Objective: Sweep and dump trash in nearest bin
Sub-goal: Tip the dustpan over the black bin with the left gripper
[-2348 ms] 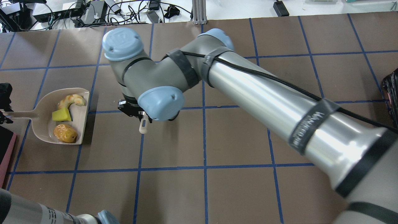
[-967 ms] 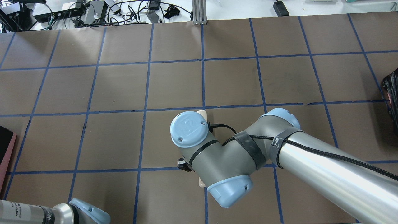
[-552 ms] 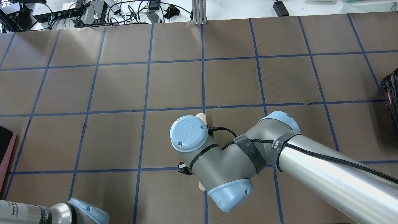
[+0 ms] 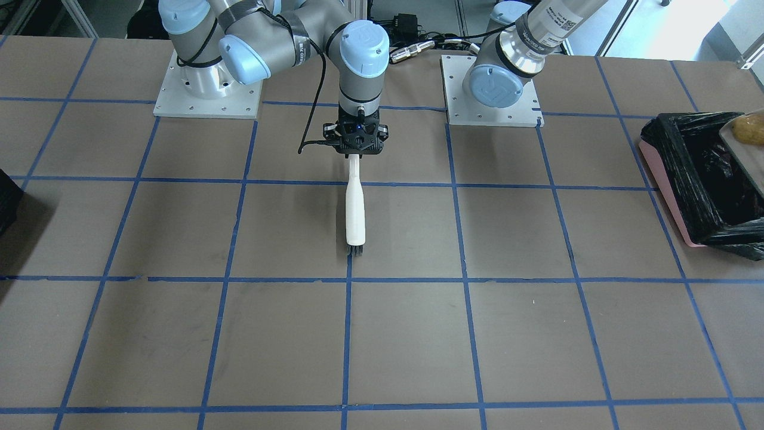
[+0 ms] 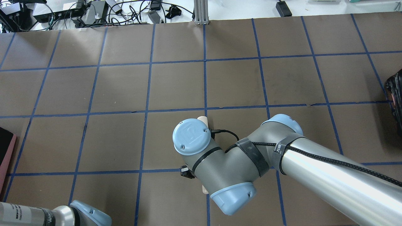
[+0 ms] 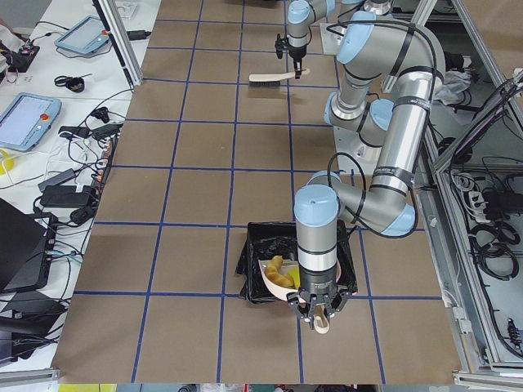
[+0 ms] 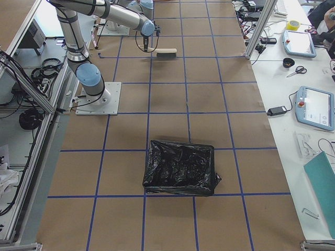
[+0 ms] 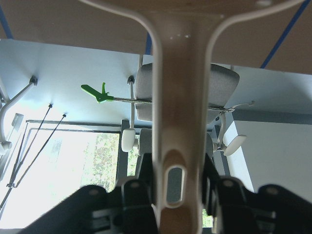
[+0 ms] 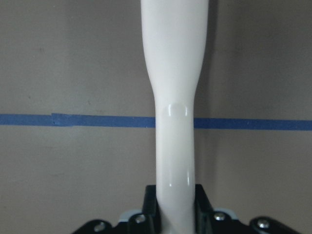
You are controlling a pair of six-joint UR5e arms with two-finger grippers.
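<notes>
The brown table (image 4: 537,334), ruled into squares by blue tape, fills nearly all of the front-facing view. Its far edge runs along the top of the overhead view, where a white bench carries cables and power bricks (image 5: 78,12). Two arms work over the table, bolted to two grey plates (image 4: 173,107) at the top of the front-facing view. The right arm (image 5: 329,179) enters from the lower right of the overhead view and folds back at lower centre. The left arm (image 6: 398,139) stands tall at centre right of the left-side view and drops to lower centre. Two bins sit at opposite ends of the table. The pink-sided bin (image 4: 686,179), lined with black plastic, is at the right edge of the front-facing view, near that end of the table. A second black-bagged bin (image 7: 157,167) is at the centre of the right-side view. A broad run of squares lies between them, with the brush in its middle. One cream dustpan (image 6: 280,286) hangs over the near half of the pink-sided bin, its handle clamped in the left gripper (image 8: 176,195). One white brush (image 4: 355,209) reaches from the right gripper (image 4: 356,143), which is closed tight on its handle, toward the frame's centre. Its black bristles sit by a tape crossing, well apart from both bins. The trash (image 6: 276,265) lies in the dustpan as yellowish pieces whose count I cannot tell. One golden-brown lump (image 4: 749,128) shows at the right edge of the front-facing view.
</notes>
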